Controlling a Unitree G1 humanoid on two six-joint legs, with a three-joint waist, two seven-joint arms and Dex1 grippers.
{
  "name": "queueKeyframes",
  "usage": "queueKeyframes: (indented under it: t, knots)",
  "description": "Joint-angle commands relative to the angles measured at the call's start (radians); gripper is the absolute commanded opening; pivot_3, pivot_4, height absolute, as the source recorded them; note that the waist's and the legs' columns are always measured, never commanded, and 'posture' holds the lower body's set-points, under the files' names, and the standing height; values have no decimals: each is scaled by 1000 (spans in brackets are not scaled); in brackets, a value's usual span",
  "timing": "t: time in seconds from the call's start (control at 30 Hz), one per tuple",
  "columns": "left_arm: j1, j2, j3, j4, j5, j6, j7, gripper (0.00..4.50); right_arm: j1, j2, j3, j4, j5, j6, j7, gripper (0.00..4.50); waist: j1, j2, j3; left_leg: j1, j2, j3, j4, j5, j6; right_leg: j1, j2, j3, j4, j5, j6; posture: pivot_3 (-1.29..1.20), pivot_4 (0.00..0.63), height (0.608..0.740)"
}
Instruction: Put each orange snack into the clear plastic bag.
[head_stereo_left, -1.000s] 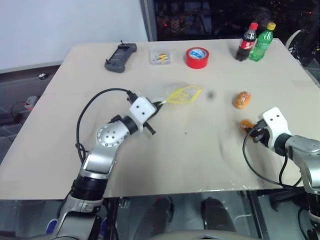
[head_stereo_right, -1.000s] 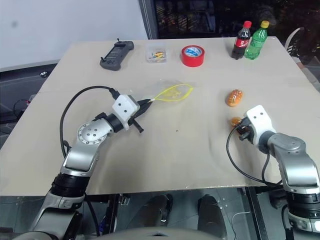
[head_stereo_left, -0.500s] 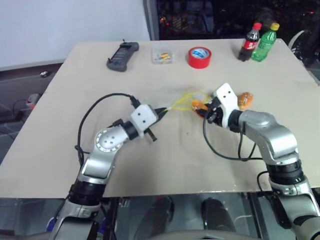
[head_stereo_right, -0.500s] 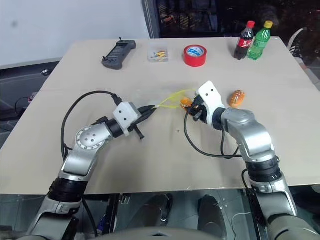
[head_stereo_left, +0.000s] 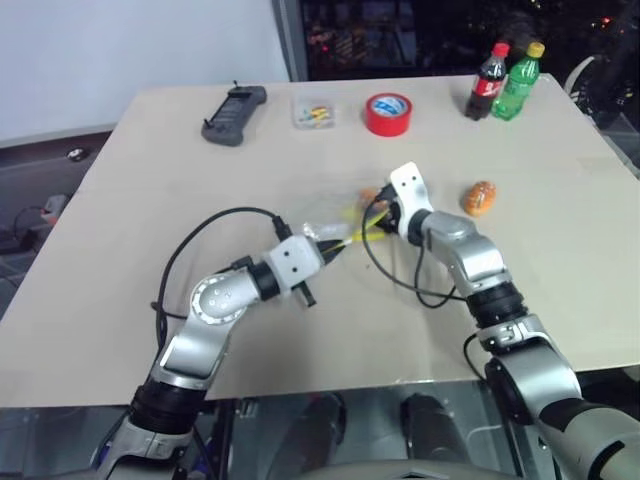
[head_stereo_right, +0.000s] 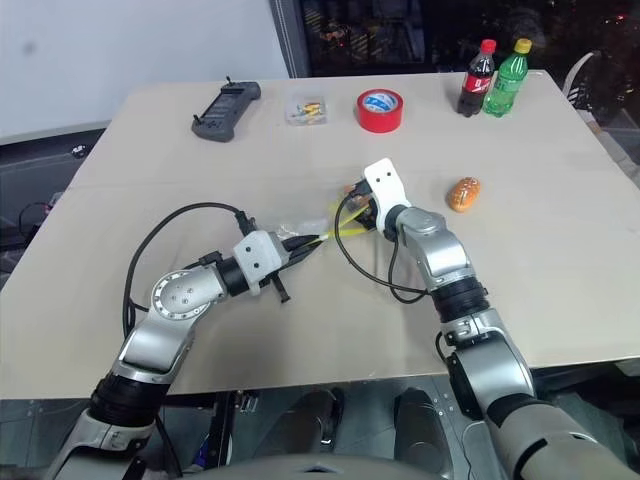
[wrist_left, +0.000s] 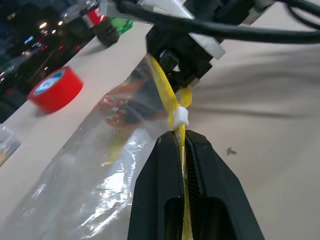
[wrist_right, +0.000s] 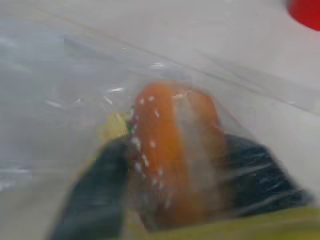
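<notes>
First glossy orange bun-like snack (wrist_right: 172, 155) now sits inside the wrinkly clear plastic bag (wrist_left: 95, 165).
My right jaws (head_stereo_right: 357, 205), just carried in from the near right, flank it, grip unclear; left jaws (wrist_left: 182, 150) pinch the seal; the second snack (head_stereo_right: 463, 193) waits.

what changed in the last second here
The right gripper carried one orange snack from the table's right side across into the mouth of the clear plastic bag. The left gripper stayed shut on the bag's yellow seal strip. The other orange snack stayed put.

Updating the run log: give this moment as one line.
left gripper: shut on clear plastic bag seal | right gripper: at bag mouth, orange snack between fingers | second snack: on table
</notes>
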Motion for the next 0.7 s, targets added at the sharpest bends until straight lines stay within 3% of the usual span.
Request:
queueKeyframes:
  t: [0.03,0.23,0.33,0.5,0.7]
  knots:
    - [-16,-15,49,-23,6,68,65,0,28,-30,-13,-201,40,32,57,4409,0,0,0,0,0,0,0,0,0,0,0,0,0,0,0,0,150,740]
    - [-54,-45,72,-1,35,156,156,0,160,-140,-86,-610,222,276,151,4409,5,0,0,0,0,-1,0,-2,4,0,0,0,0,0,0,0,150,740]
    - [-74,-45,78,10,44,176,179,0,198,-167,-189,-678,221,371,41,4409,5,0,0,0,0,-1,0,-3,4,0,0,-1,1,0,0,0,150,740]
    - [-87,-51,69,4,46,199,191,0,188,-137,-258,-522,10,294,-298,4409,5,0,0,0,0,0,0,-2,4,0,0,0,1,0,0,0,150,740]
    - [-106,-58,52,19,59,205,194,0,142,-36,-295,-235,-80,113,-515,4409,0,0,0,0,0,3,0,0,0,-1,0,3,1,0,0,0,150,740]
